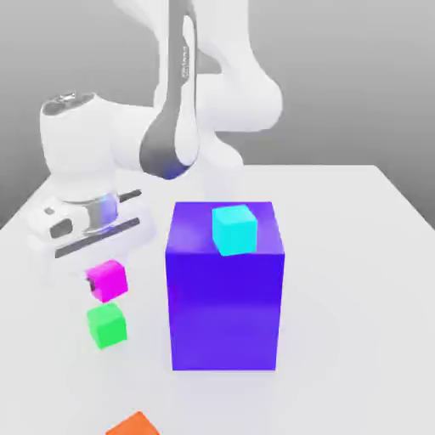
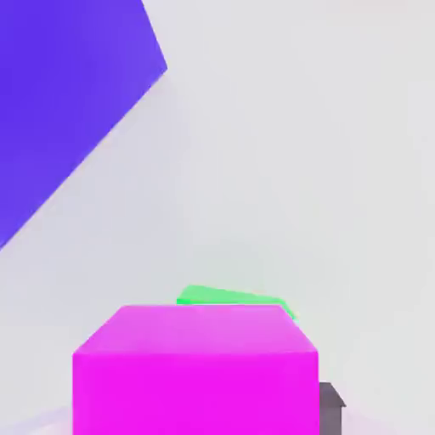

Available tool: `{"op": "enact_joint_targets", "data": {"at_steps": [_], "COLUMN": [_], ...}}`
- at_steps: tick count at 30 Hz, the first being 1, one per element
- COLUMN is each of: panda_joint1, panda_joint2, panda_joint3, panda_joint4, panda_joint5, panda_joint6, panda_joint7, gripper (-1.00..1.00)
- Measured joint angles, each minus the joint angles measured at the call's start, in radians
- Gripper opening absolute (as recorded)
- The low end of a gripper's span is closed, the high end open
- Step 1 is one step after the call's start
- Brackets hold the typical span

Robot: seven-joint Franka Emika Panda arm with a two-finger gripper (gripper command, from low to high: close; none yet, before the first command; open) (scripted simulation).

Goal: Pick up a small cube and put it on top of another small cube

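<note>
- Gripper (image 1: 102,279) is clamping the pink cube (image 1: 109,280) in the exterior view. A dark finger (image 1: 90,279) is pressing its side toward the view's left, and the opposite side is hiding the other finger.
- The pink cube is hanging just above the green cube (image 1: 107,325), with a thin gap between them. I'd say the arm (image 1: 174,127) is holding it there to line up a stack.
- The arm is folding low over the table (image 1: 357,255), which is keeping the hand pointing down at the two small cubes.
- The block (image 1: 225,297) is standing toward the view's right, well apart from the pair, and is carrying the cyan cube (image 1: 234,229) on its top. Neither seems to be getting in the way.
- The orange cube (image 1: 132,425) is sitting at the near edge, playing no part.
- In the hand view the pink cube (image 2: 195,370) is sitting close under the camera, gripped, with one finger (image 2: 332,406) showing against its side.
- The green cube (image 2: 234,299) is peeking out past the pink cube's far edge, so the pink cube is probably sitting a little off centre and needing a small nudge before lowering.
- The block (image 2: 68,93) is showing at one corner, off on the bare table (image 2: 323,170).
</note>
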Motion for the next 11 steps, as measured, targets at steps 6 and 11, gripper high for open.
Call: {"op": "enact_joint_targets", "data": {"at_steps": [6,11], "panda_joint1": [0.018,0.013], "panda_joint2": [0.095,0.161], "panda_joint3": [0.015,0.027], "panda_joint4": [0.004,-0.002], "panda_joint5": [0.132,0.170], "panda_joint6": [0.086,0.164], "panda_joint7": [-0.093,-0.119], "gripper": [-1.00,1.00]}}
